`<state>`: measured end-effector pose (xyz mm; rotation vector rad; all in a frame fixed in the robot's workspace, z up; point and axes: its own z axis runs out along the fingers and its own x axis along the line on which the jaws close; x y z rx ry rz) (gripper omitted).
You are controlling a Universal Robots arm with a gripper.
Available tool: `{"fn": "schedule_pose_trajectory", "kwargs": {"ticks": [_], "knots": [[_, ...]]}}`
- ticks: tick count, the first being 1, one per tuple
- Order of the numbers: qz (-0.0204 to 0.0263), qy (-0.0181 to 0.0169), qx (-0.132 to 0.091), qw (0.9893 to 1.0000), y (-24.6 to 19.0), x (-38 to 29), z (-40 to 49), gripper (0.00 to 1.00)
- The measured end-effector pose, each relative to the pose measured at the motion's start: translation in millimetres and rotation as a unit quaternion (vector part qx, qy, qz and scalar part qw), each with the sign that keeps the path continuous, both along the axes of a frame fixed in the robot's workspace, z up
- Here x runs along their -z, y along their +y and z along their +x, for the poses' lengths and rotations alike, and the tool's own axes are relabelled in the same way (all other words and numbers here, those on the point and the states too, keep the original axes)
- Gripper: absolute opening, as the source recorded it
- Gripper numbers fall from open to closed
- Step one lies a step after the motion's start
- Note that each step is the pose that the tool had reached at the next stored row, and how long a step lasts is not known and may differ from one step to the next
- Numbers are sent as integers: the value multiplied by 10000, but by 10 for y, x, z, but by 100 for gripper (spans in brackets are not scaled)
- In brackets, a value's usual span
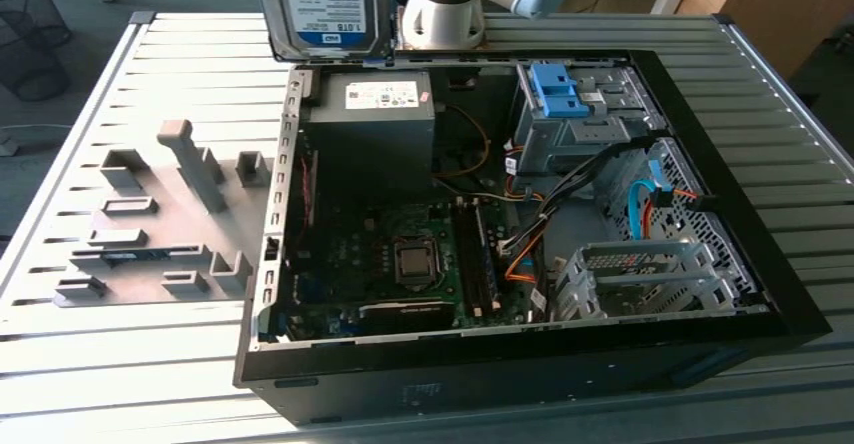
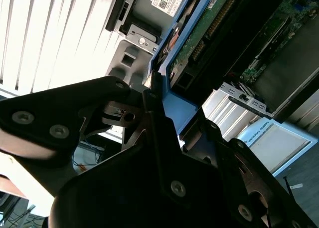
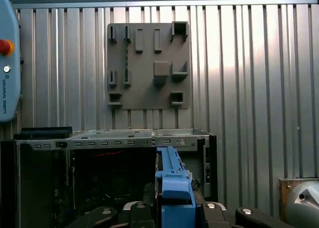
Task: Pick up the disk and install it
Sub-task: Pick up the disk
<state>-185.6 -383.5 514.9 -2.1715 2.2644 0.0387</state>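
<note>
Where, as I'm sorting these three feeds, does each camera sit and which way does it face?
Exterior view: off the arm, high, looking down into the open case on the table; the arm shows, the disk aloft beside it.
First wrist view: on the wrist, facing past the disk's edge to a grey board; the gripper shows, shut on the disk.
Second wrist view: on the wrist, close along the gripper toward disk and case.
Shared: both wrist views show gripper and disk.
</note>
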Motion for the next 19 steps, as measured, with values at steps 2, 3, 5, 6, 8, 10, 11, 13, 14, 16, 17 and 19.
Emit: {"fn": "schedule_pose_trajectory", "kwargs": {"ticks": [2,3,5,6,8,10,11,13,14,16,17,19], "knots": [[0,0,0,10000,-4,0,65,37],[0,0,0,10000,-5,0,96,37],[0,0,0,10000,-5,0,160,37],[0,0,0,10000,-6,0,191,37],[0,0,0,10000,-6,0,243,37],[0,-1,0,10000,-8,1,280,37],[0,0,0,10000,-10,0,294,37],[1,-1,0,10000,-18,2,306,37],[0,0,0,10000,-27,2,310,37],[-1,0,0,10000,-68,4,313,37],[-1,0,0,10000,-96,4,314,37],[-1,0,0,10000,-153,6,317,37]]}}
